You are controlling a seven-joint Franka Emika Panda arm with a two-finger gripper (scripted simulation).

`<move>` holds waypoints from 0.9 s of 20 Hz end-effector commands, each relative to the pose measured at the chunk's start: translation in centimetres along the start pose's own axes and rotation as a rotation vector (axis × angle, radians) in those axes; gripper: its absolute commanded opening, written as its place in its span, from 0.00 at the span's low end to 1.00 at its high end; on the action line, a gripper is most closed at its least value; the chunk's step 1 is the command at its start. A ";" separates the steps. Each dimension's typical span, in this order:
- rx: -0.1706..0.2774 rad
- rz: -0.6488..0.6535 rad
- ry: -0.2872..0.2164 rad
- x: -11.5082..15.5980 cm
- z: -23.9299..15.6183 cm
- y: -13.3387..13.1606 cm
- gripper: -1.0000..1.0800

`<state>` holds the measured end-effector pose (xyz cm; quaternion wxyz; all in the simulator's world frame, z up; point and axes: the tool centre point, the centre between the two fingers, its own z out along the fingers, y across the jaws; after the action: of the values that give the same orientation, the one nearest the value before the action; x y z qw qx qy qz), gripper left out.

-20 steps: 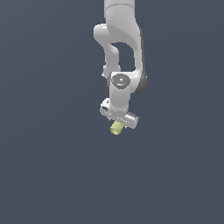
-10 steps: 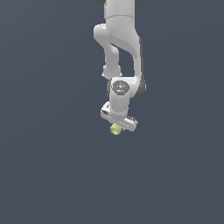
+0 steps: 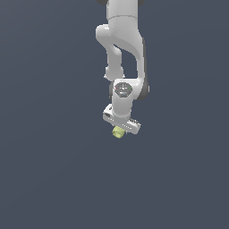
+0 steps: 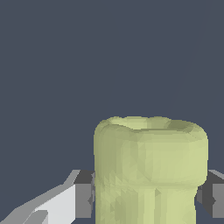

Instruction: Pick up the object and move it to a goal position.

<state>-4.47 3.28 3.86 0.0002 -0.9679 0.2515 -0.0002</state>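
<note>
Hand [image 3: 120, 128] is pinching the object [image 3: 118, 132], and that's pretty clear from the wrist view: a dark pad [image 4: 84, 199] sits tight against one side of the object [image 4: 148, 175], another dark pad [image 4: 212, 199] against the other side, no gap I can see on either one. So going across that view it's pad, object, pad, all touching.

In the exterior view the object pokes out just below the hand, a little pale yellow-green stub still resting on the ground under the arm [image 3: 123, 49]. No worktop shows anywhere, just flat dark grey all round, and it isn't being carried yet.

I'd guess the fingers have just closed on it, with the lift and carry still to come and the goal not reached. No goal marker shows in either view, so how far is left is anyone's guess.

For doing this bit well: keep the squeeze steady and move smoothly. The pads seem to grip low on the narrower part, below the wider rim, so a jerky swing could tip or twist it. Don't let go until it's actually at the goal.
</note>
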 end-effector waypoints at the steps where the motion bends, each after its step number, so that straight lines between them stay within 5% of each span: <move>1: 0.000 0.000 0.000 0.0 0.0 0.0 0.00; 9: 0.000 0.000 0.000 1.7 -1.8 0.7 0.00; 18: 0.000 0.000 0.000 6.6 -6.8 2.4 0.00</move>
<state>-0.50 -1.26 9.61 0.0002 -0.9678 0.2516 -0.0001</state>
